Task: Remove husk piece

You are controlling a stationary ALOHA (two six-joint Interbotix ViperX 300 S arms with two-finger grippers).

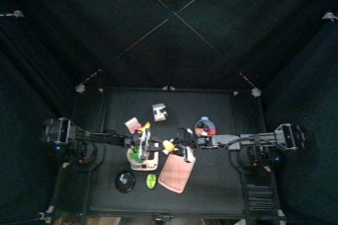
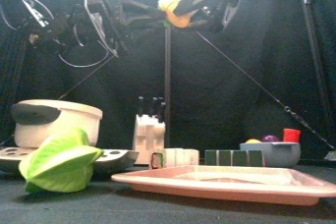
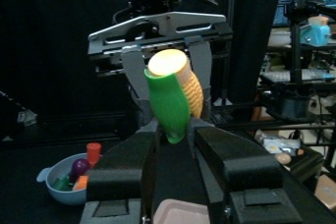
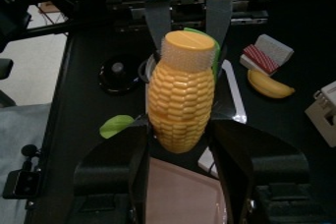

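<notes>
Husk piece [image 3: 167, 105] lies lengthwise (along the cob [image 4: 182, 90]).

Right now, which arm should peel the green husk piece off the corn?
Left. The husk piece runs down the corn cob on the side facing the left pincer, whose tips are at its lower end. The right pincer grips the cob's bare yellow end, acting as anchor.

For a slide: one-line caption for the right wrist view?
Both pincers hold a corn cob upright above the pink board, a green husk piece behind it.

Yellow kernelled corn cob [image 4: 182, 95], bright-green husk piece [image 3: 167, 105], red-pink board [image 2: 230, 181], black table [image 1: 224, 111]
</notes>
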